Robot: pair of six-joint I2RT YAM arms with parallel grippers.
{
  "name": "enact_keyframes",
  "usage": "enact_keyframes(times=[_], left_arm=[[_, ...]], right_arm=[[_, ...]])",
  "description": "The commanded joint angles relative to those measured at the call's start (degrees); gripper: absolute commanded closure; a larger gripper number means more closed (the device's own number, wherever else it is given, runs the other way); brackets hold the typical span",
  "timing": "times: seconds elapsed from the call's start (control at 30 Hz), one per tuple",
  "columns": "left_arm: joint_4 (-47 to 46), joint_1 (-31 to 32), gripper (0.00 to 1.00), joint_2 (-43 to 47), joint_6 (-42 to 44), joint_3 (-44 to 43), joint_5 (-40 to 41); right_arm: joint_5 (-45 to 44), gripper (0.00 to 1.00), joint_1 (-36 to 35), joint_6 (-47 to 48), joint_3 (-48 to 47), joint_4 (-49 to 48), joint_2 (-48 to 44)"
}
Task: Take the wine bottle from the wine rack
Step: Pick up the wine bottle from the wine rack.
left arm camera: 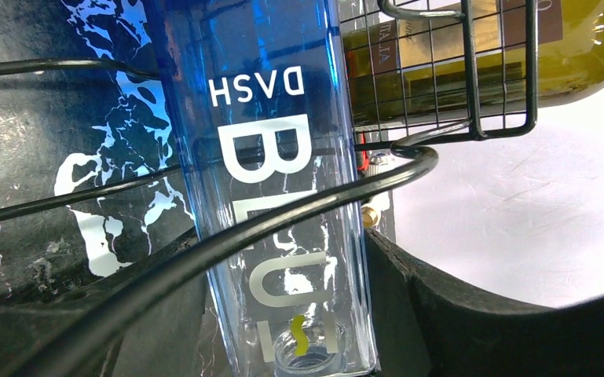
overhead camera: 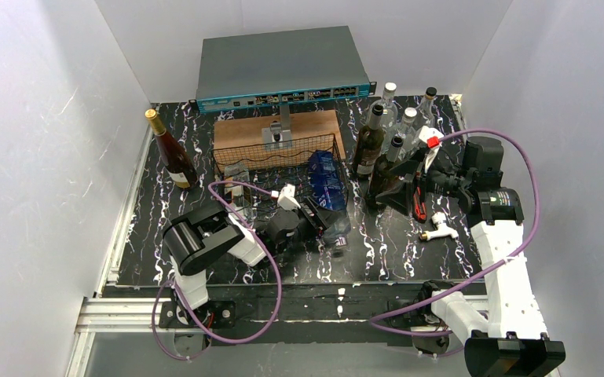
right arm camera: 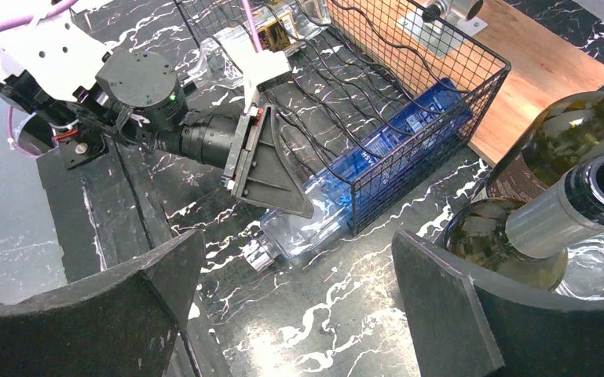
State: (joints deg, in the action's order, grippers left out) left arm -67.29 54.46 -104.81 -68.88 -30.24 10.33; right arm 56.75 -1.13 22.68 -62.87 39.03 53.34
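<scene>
Grey switch box (overhead camera: 279, 67) at back; wooden board (overhead camera: 239, 132) before it; bottles (overhead camera: 369, 148) right.

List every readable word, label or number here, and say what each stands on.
"DASH": on the blue bottle.
"BLU", the rest unclear: same bottle.
Label on the green bottle, behind the wine rack mesh: too blurred.
Front markings on the network switch: too small.

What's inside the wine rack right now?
A blue bottle lies in the rightmost cradle of the wine rack, neck poking out front. The left gripper closes around it, covering its shoulder.
</scene>
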Motion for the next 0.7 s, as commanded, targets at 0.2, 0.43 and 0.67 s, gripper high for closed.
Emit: enact_keyframes(times=[0.2,0.43,0.67], left_arm=[[1.5,-1.6,0.96,3.7,-4.3,4.3,-3.0],[1.6,0.2,1.0,8.7,-5.3,7.5,-2.8],[1.6,1.8,1.0,12.1,-6.7,11.4,-2.6]], right_arm=[[0.7,0.02,0.2,0.5,-0.2,-0.6,-0.5],[0.8,0.02,0.2,0.6,-0.2,-0.5,-0.6],[0.6,0.01,0.2,0.7,-0.2,-0.4,-0.6]])
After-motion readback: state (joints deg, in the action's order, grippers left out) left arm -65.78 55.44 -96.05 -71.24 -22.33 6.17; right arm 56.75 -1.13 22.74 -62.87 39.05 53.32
